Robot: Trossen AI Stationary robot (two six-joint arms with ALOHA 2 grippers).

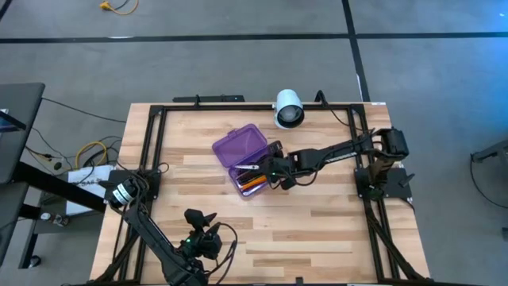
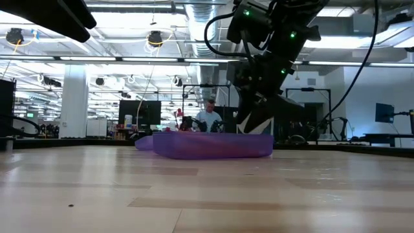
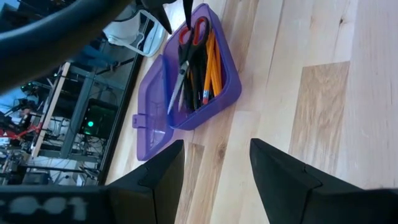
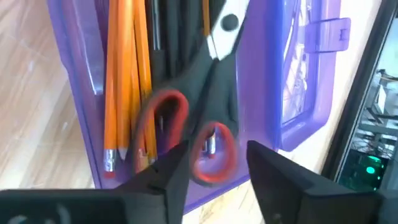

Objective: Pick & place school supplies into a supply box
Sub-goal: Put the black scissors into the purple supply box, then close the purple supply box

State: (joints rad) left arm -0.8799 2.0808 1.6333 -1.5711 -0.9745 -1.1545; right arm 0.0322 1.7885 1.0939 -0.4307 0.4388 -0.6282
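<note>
Hovering just over the translucent purple plastic supply box (image 1: 240, 151), the right hand (image 1: 274, 171) reaches in from the three o'clock side of the pale wooden counter (image 1: 317, 214), its two dark fingers (image 4: 168, 171) spread apart and holding nothing. Straight beneath them, in the right wrist view, the small scissors with orange-red handles (image 4: 193, 134) lie loose in the box's tray, blades shut, the handle loops nearest the fingertips. Whether the fingertips touch the handles cannot be told.

Beside the scissors lie the thin orange pencils (image 4: 121, 81) and the black pens (image 4: 171, 31), all running lengthwise along the tray. The left wrist view shows the same contents from farther off: scissors (image 3: 186, 53) on top, pencils (image 3: 213, 65) along one wall, and the hinged lid (image 3: 152, 112) folded flat open on the counter next to the tray.

The box sits slightly toward twelve o'clock from the counter's middle, turned at an angle, with a white cylindrical object (image 1: 289, 109) standing near it at the twelve o'clock edge.

The left hand (image 1: 200, 220) waits well apart from the box, near the six o'clock edge, its fingers (image 3: 283, 180) wide and empty, pointed toward the box.

In the low view a person (image 2: 208, 116) shows far off in the room behind the box.
</note>
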